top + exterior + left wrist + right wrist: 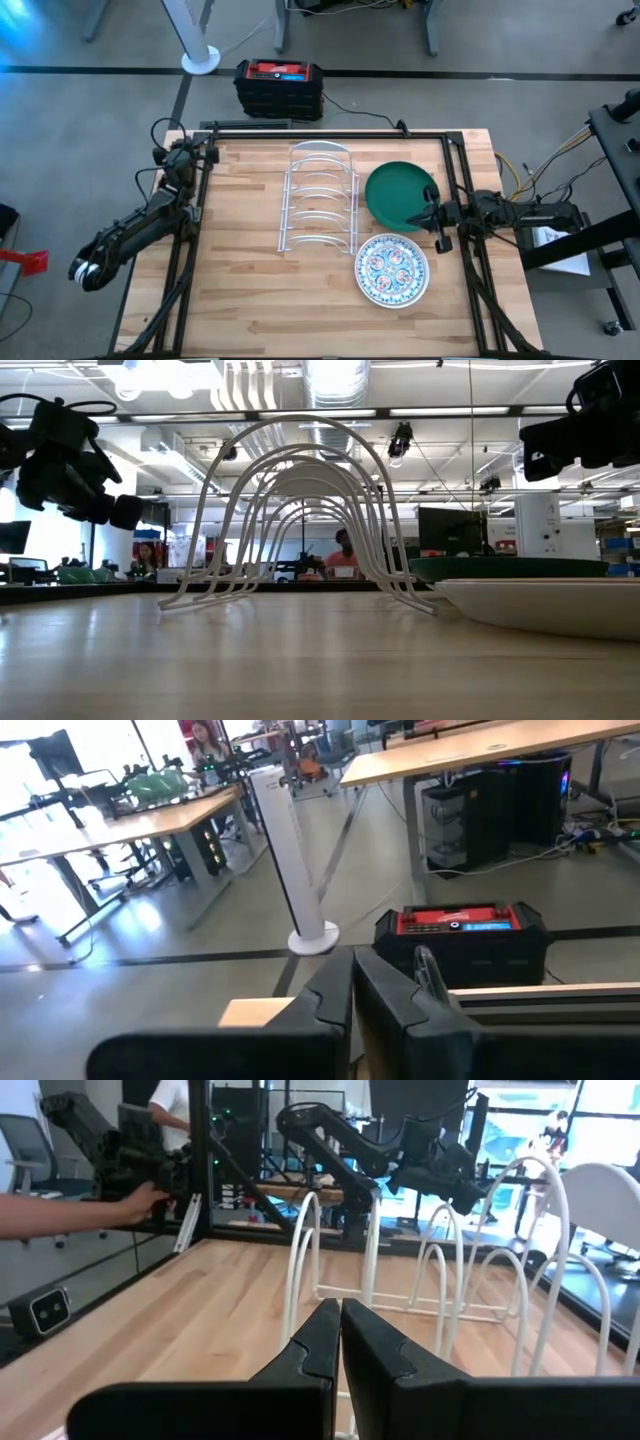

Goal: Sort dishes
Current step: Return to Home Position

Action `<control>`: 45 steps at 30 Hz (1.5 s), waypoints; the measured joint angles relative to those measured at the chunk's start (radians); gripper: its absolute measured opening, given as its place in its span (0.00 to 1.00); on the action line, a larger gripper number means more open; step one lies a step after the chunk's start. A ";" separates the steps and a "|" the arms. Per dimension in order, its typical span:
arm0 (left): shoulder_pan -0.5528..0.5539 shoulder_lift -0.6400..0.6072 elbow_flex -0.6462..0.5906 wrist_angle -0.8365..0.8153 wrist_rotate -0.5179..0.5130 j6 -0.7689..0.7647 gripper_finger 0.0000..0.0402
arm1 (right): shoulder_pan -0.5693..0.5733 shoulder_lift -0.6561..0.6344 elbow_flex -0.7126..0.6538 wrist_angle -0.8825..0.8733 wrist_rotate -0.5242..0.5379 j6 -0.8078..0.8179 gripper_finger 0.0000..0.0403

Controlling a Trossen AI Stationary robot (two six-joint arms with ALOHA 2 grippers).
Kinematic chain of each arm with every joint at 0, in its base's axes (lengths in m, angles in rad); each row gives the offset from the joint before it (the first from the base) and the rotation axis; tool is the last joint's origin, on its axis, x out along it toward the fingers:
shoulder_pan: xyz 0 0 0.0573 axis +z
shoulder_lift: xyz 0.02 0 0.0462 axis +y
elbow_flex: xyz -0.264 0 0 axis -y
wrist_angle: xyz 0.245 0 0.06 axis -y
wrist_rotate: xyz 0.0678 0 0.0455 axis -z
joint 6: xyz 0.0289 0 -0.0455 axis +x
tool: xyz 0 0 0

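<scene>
The green dish lies flat on the table, to the right of the white wire rack. The white floral dish lies flat just nearer than it. In the low view the floral dish's rim shows in front of the green dish. The blue speckled dish and the plain white dish are out of view. My right gripper is shut and empty, raised above the green dish's near right edge and pointing toward the rack. My left gripper is shut and empty at the table's far left corner.
The rack's slots hold nothing. Black frame rails run along the table's far, left and right edges. A red and black box and a white fan stand are on the floor beyond. A person's arm reaches to another robot arm, off the table.
</scene>
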 joint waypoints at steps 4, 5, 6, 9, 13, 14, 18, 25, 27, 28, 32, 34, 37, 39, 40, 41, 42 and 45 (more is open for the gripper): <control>0.000 0.000 0.000 0.000 -0.003 0.001 0.00 | 0.000 0.000 0.000 0.000 0.000 0.018 0.02; 0.000 0.000 0.000 0.000 -0.003 0.001 0.00 | 0.000 0.000 0.000 0.000 0.000 0.017 0.02; 0.000 0.000 0.000 0.000 -0.003 0.001 0.00 | 0.000 0.000 0.000 0.000 0.000 0.015 0.02; 0.000 0.000 0.000 0.000 -0.003 0.002 0.00 | 0.000 -0.001 0.000 0.000 0.000 0.002 0.02; 0.000 0.000 0.001 -0.001 -0.003 0.002 0.00 | 0.000 0.000 0.000 0.000 0.001 0.061 0.02; 0.000 0.000 0.001 -0.001 -0.003 0.002 0.00 | 0.000 0.000 0.000 0.000 0.001 0.093 0.02; 0.000 0.000 0.002 -0.001 -0.003 0.002 0.00 | 0.000 0.000 0.000 0.000 0.002 0.183 0.02; 0.000 0.000 0.002 -0.001 -0.003 0.002 0.00 | 0.000 0.000 0.000 0.000 0.002 0.178 0.02; 0.000 0.000 0.002 -0.001 -0.003 0.003 0.00 | 0.000 0.000 0.000 0.000 0.002 0.178 0.02; 0.000 0.000 0.002 -0.001 -0.003 0.002 0.00 | 0.000 0.000 0.000 0.000 0.002 0.177 0.02; 0.000 0.000 0.002 -0.001 -0.003 0.003 0.00 | 0.000 0.000 0.000 0.000 0.002 0.177 0.02; 0.000 0.000 0.002 -0.001 -0.003 0.002 0.00 | 0.000 0.000 0.000 0.000 0.002 0.177 0.02; 0.000 0.000 0.002 -0.001 -0.003 0.003 0.00 | 0.000 0.000 0.000 0.000 0.002 0.177 0.02; 0.000 0.000 0.002 -0.001 -0.003 0.002 0.00 | 0.000 0.000 0.000 0.000 0.002 0.177 0.02; 0.000 0.000 0.002 -0.001 -0.003 0.003 0.00 | 0.000 0.000 0.000 0.000 0.002 0.176 0.02; 0.000 0.000 0.002 -0.001 -0.003 0.002 0.00 | 0.000 0.000 0.000 0.000 0.002 0.176 0.02; 0.000 0.000 0.002 -0.001 -0.003 0.003 0.00 | 0.000 0.000 0.000 0.000 0.002 0.176 0.02; 0.000 0.000 0.002 -0.001 -0.003 0.003 0.00 | 0.000 0.000 0.000 0.000 0.002 0.176 0.02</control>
